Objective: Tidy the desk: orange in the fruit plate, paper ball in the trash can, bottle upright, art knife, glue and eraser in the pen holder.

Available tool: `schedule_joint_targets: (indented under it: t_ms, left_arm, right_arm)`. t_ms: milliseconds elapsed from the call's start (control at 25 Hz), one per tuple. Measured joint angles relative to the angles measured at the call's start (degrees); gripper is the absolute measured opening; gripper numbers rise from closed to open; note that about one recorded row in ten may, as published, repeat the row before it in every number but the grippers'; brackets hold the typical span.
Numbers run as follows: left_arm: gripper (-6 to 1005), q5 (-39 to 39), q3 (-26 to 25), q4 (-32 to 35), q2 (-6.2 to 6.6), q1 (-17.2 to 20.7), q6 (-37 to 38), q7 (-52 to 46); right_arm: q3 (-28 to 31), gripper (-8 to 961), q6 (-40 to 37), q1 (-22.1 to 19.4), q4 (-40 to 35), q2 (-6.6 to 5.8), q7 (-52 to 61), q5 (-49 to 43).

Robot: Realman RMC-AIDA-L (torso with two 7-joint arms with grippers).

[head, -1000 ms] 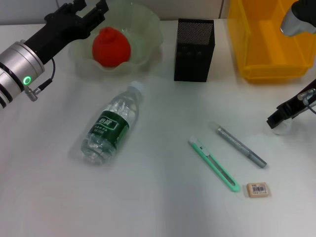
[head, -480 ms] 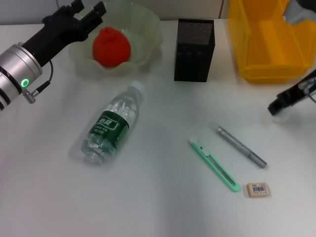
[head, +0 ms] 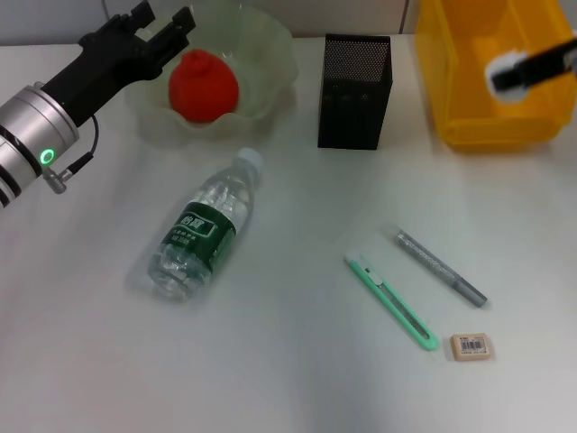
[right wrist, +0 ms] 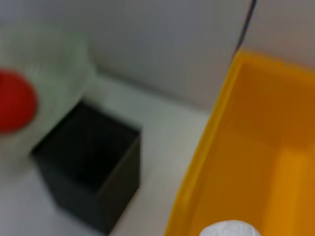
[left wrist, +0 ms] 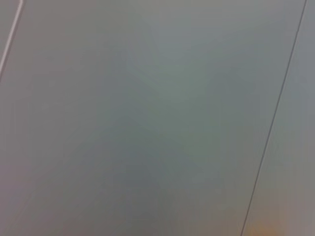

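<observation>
The orange (head: 204, 84) lies in the pale green fruit plate (head: 270, 54), also in the right wrist view as the orange (right wrist: 15, 101). My left gripper (head: 162, 20) hovers open just left of it, holding nothing. My right gripper (head: 516, 72) is shut on the white paper ball (head: 505, 75) above the yellow trash can (head: 491, 126); the paper ball (right wrist: 230, 229) also shows over the trash can (right wrist: 256, 147). The bottle (head: 203, 230) lies on its side. The green art knife (head: 389, 300), grey glue (head: 439, 266) and eraser (head: 471, 346) lie on the table. The black pen holder (head: 354, 90) stands upright.
The white desk (head: 297, 388) stretches bare toward the near edge. The pen holder (right wrist: 91, 172) stands between the plate and the bin. The left wrist view gives only a plain grey surface.
My right gripper rose from the table at the right edge, carrying the paper ball up and over the yellow bin. The left arm barely moved.
</observation>
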Motion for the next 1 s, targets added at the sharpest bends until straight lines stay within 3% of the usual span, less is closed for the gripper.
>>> schedule_joint_targets:
  t_ms: [280, 520, 680, 1000]
  left_arm:
    - [685, -0.03, 0.01, -0.17, 0.0, 0.15, -0.13, 0.0]
    - [685, -1.75, -0.04, -1.15, 0.01, 0.13, -0.22, 0.0]
    - [685, -1.82, -0.02, -1.15, 0.01, 0.11, -0.37, 0.0]
    - [685, -1.95, 0.15, -1.48, 0.02, 0.05, -0.43, -1.01]
  right_arm:
    - [0.08, 460, 14.19, -0.8, 3.46, -0.09, 0.29, 0.05]
    - [0.48, 462, 20.07, 3.09, 11.96, -0.36, 0.12, -2.86]
    - [0.52, 465, 22.82, 3.47, 13.86, -0.38, 0.22, -3.64]
    - [0.5, 667, 28.42, 3.22, 16.52, -0.36, 0.31, -2.69]
